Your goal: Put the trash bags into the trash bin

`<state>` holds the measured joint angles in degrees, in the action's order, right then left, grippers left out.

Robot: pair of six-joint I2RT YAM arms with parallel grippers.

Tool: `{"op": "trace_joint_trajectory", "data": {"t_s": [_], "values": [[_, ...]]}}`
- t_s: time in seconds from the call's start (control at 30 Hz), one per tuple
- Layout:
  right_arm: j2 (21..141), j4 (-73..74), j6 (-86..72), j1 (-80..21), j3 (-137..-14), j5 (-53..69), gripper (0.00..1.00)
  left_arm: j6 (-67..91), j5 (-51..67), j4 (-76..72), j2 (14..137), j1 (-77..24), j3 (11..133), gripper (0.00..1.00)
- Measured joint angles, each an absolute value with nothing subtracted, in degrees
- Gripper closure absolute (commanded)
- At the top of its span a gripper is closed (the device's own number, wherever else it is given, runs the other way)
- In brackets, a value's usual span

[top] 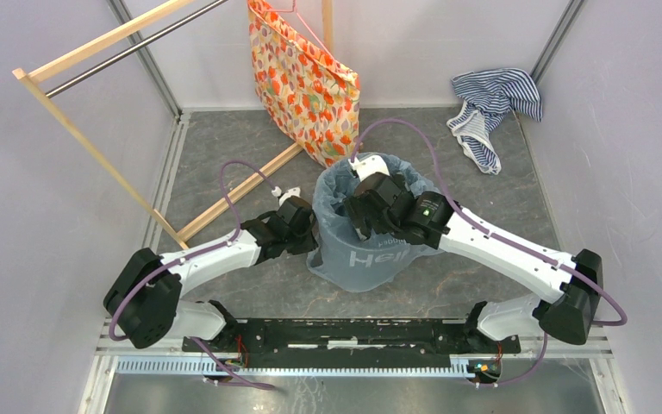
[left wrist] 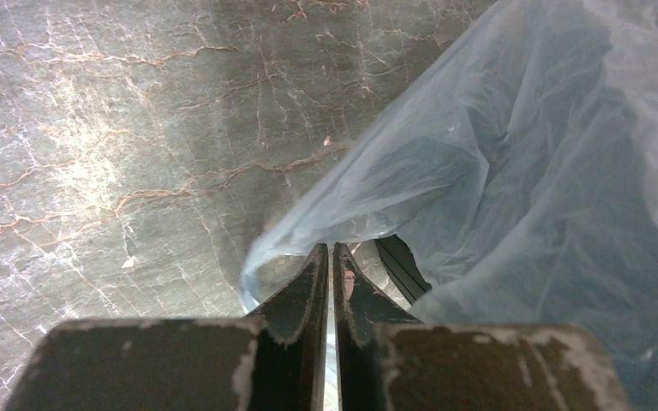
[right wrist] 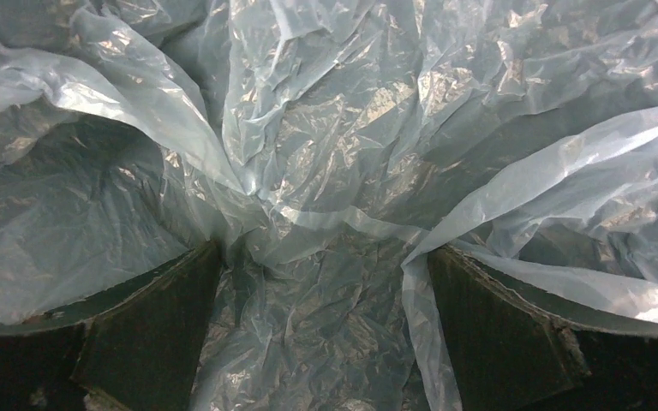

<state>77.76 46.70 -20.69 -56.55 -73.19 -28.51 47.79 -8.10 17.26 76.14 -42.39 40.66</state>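
The pale-blue trash bag (top: 364, 254) is draped over and into the round black trash bin, whose dark wall shows through the film. A bare black strip of the bin (left wrist: 404, 267) shows in the left wrist view. My left gripper (top: 313, 235) is at the bin's left side, its jaws shut (left wrist: 330, 248) on the bag's hanging edge (left wrist: 445, 171). My right gripper (top: 355, 224) reaches down inside the bin. It is open (right wrist: 324, 253), with crinkled bag film (right wrist: 334, 128) all around and draped over both fingers.
An orange floral fabric bag (top: 306, 82) hangs on a wooden rack (top: 95, 78) behind the bin. The rack's floor bar (top: 241, 190) lies to the left of the bin. A blue-white striped cloth (top: 491, 108) lies at the back right. Walls enclose the grey floor (top: 483, 198).
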Motion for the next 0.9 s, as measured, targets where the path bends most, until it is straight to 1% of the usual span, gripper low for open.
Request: {"op": "trace_joint_trajectory", "data": {"t_s": [0.37,0.9], "values": [[77.97,39.62,-20.01,-54.37,-67.02,-25.80,0.02,47.77,-8.49,16.05,77.23,-42.39,39.90,0.91],[80.53,33.47,-19.66,-53.54,-60.80,-22.96,0.02,47.77,-8.49,15.68,77.34,-42.41,39.66,0.92]]}}
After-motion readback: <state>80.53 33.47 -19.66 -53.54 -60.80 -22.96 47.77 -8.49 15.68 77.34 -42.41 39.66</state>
